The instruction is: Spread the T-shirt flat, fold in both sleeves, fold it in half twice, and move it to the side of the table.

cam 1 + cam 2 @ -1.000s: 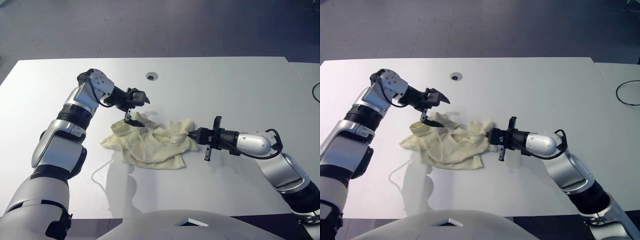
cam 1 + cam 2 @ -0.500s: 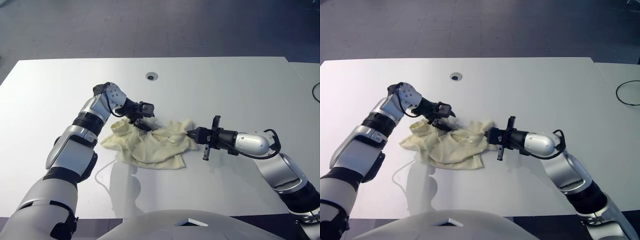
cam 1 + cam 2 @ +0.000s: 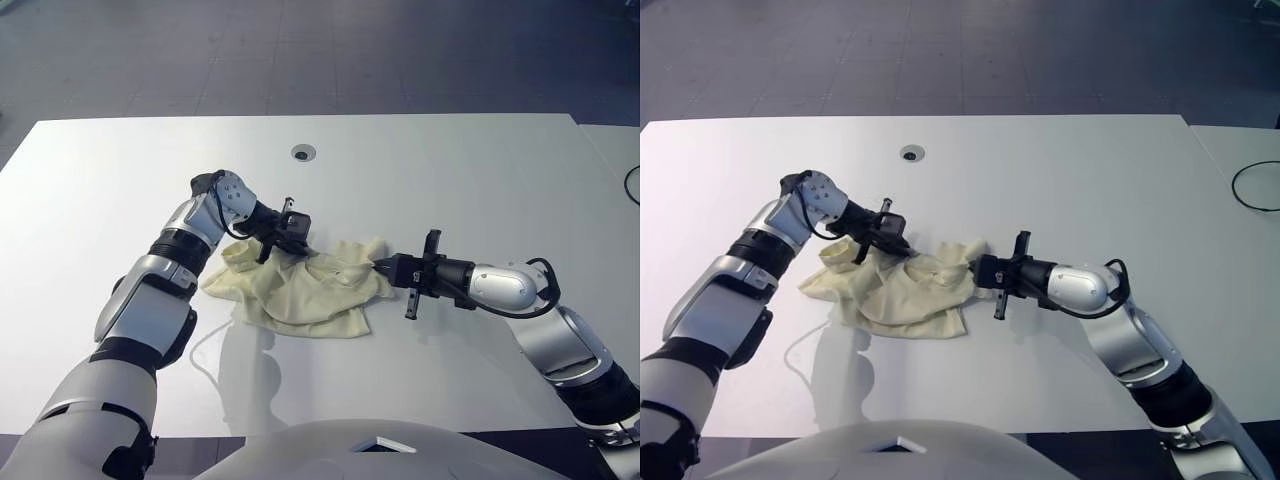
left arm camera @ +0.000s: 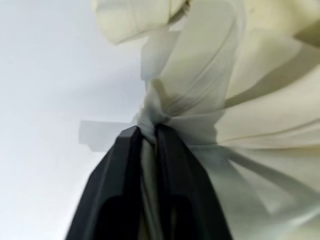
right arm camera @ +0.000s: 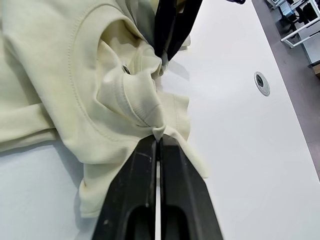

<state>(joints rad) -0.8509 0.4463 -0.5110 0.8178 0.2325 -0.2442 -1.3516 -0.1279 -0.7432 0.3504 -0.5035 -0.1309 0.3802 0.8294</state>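
Observation:
A pale yellow T-shirt [image 3: 300, 290] lies crumpled near the middle of the white table [image 3: 450, 180]. My left gripper [image 3: 288, 241] sits low on the shirt's far edge, shut on a bunched fold of cloth [image 4: 150, 117]. At the shirt's right edge my right gripper [image 3: 383, 267] is shut on a pinch of fabric near the ribbed collar [image 5: 132, 97]. In the right wrist view the left gripper [image 5: 162, 52] shows beyond the collar, clamped on the cloth. The T-shirt [image 3: 900, 295] stays heaped between the two grippers.
A round cable grommet [image 3: 303, 152] is set in the table behind the shirt. A black cable [image 3: 1255, 185] lies on the neighbouring surface at the far right. Bare tabletop surrounds the shirt on every side.
My left gripper came down from above the shirt's back edge onto the cloth and closed on a fold. The right gripper kept its hold and barely moved.

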